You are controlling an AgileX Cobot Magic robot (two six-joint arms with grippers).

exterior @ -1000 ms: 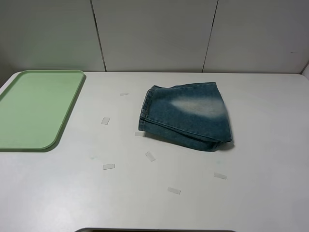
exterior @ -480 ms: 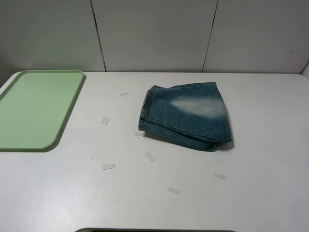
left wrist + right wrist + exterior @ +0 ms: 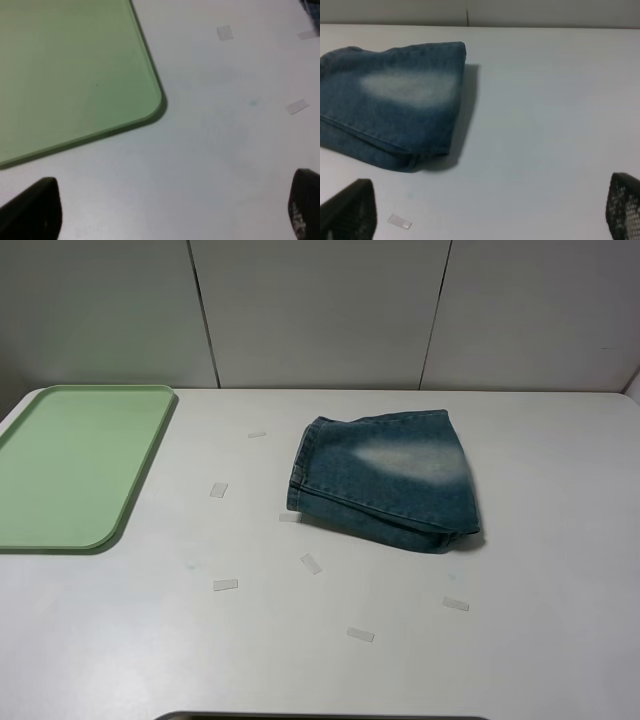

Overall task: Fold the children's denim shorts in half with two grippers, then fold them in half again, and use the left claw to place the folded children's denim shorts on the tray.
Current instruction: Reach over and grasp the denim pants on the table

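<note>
The children's denim shorts (image 3: 385, 480) lay folded on the white surface (image 3: 300, 670), a little right of the middle and toward the far half. They were well apart from the tray (image 3: 70, 465). A faded pale patch showed on the top layer. The stacked layers showed along the near edge, which slanted down to the near right corner, and a stitched band ran along the left edge. The far edge stopped short of the wall (image 3: 320, 310).

The pale green tray sat at the far left. Its right rim ran from far to near and ended in a rounded near corner. Between that rim and the shorts was a broad strip of bare surface, dotted only with small pale tape strips (image 3: 225, 585). To the right of the shorts the surface was wide and plain as far as its right edge.

The left pincer (image 3: 167, 215) was spread wide with nothing between its black fingers (image 3: 35, 207), over bare surface just near of the tray's rounded corner. The right pincer (image 3: 485, 212) was also spread wide and held nothing. It was over bare surface on the near side of the shorts, not touching them.
</note>
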